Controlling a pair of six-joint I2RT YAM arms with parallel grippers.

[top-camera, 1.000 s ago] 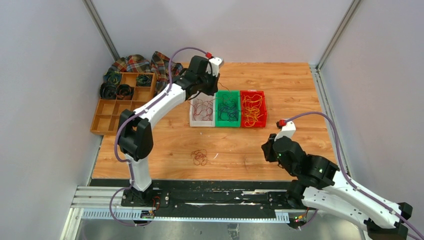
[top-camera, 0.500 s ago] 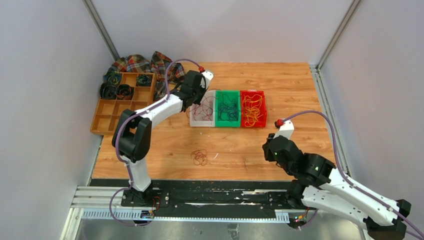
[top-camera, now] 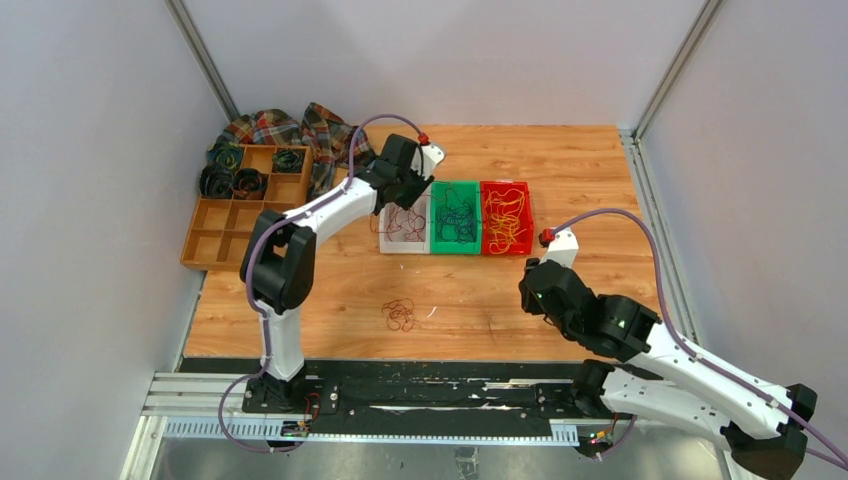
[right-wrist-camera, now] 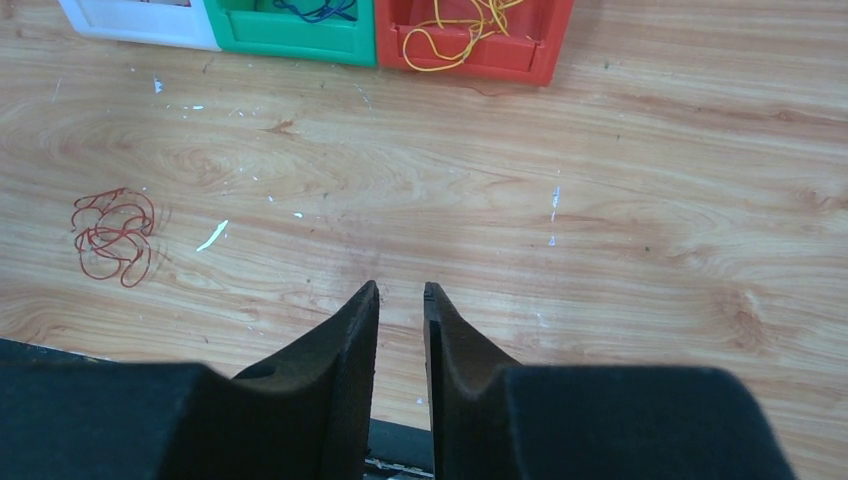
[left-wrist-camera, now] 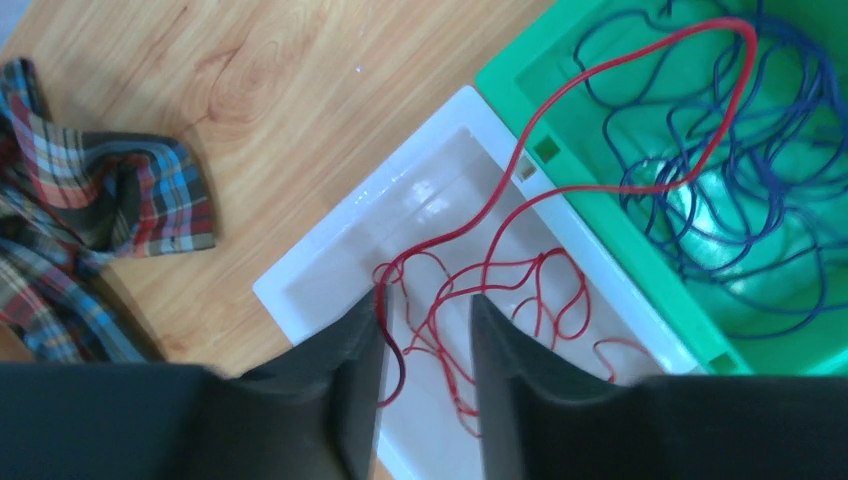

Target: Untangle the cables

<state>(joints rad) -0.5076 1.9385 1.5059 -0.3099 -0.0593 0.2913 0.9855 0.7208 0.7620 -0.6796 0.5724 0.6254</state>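
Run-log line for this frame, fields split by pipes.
left end effector: open over white bin | red cable: loops across into green bin | right end effector: narrowly open, empty, above table | loose red tangle: on table

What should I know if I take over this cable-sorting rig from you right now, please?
Left pincer: open over the white bin, red cables between its fingers.
Right pincer: slightly open, empty, above the table.
Done: red cables in white bin, blue cables in green bin, yellow cables in red bin.
To do: one red loop strays into the green bin; a red bundle lies loose on the table.
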